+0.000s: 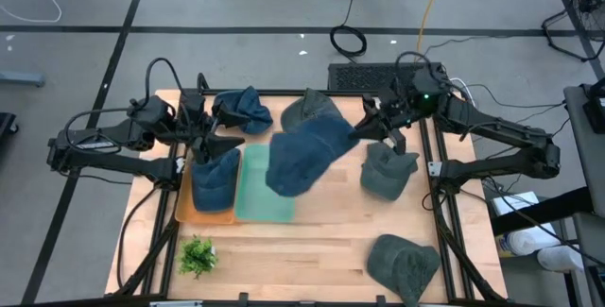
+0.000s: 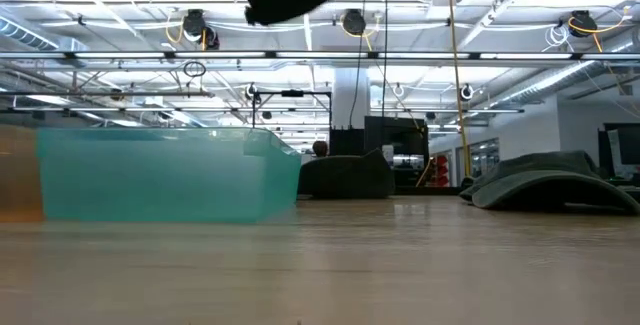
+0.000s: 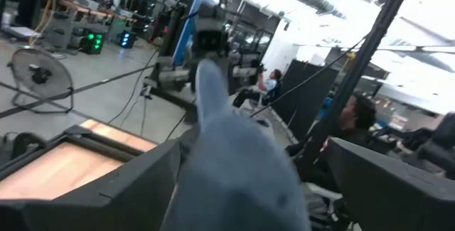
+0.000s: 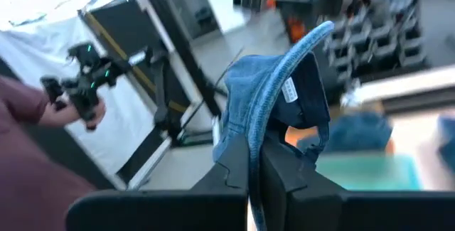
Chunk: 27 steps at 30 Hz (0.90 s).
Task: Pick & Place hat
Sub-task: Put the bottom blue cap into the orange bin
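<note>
Right hand [image 4: 254,161] grips blue hat [image 1: 304,156].

- From the high view we look straight down on the whole wooden table [image 1: 312,250], with both arms coming in from the frame's left and right edges and grey floor along the top.
- From the low view we sit at table-top height, facing level across the boards into the room; the teal bin [image 2: 165,175] fills the left middle, close to us.
- That same teal bin [image 1: 265,186] lies at the centre of the high view, so these two views share it.
- From the left wrist view we face outward over the table's edge toward the room.
- From the right wrist view we look past a blue hat [image 4: 274,110], very near, toward the table.
</note>
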Motion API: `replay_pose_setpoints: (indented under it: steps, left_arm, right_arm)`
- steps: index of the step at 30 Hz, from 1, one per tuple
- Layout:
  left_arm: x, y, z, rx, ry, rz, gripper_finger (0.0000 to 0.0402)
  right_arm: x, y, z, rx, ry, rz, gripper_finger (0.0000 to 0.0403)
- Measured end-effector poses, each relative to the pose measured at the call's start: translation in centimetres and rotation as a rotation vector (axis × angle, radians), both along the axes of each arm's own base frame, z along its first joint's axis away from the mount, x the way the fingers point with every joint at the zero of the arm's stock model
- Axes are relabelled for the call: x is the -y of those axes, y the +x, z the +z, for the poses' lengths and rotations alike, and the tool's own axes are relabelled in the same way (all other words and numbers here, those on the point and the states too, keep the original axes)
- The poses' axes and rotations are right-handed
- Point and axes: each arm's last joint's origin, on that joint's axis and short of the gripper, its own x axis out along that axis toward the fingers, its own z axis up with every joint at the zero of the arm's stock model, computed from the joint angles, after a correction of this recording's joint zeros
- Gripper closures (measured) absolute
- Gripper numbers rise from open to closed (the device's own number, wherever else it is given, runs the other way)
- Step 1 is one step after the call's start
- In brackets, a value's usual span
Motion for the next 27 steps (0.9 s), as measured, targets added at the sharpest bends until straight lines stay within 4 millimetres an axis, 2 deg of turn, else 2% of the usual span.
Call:
replay_pose_setpoints:
  steps: [10,18,27]
  left_arm:
    - [-0.3,0.0,0.0,-0.003,0.016,0.105,0.0037]
    - [-0.4,0.0,0.0,-0.004,0.015,0.153,0.0037]
    - [-0.8,2.2,-1.3,-0.077,-0.011,0.199,0.0037]
  right_arm:
    - [0.3,0.0,1.8,0.186,-0.051,-0.112,0.0403]
    - [0.7,0.0,2.1,0.217,-0.069,-0.285,0.0403]
    - [1.0,0.4,2.1,0.236,-0.084,-0.343,0.0403]
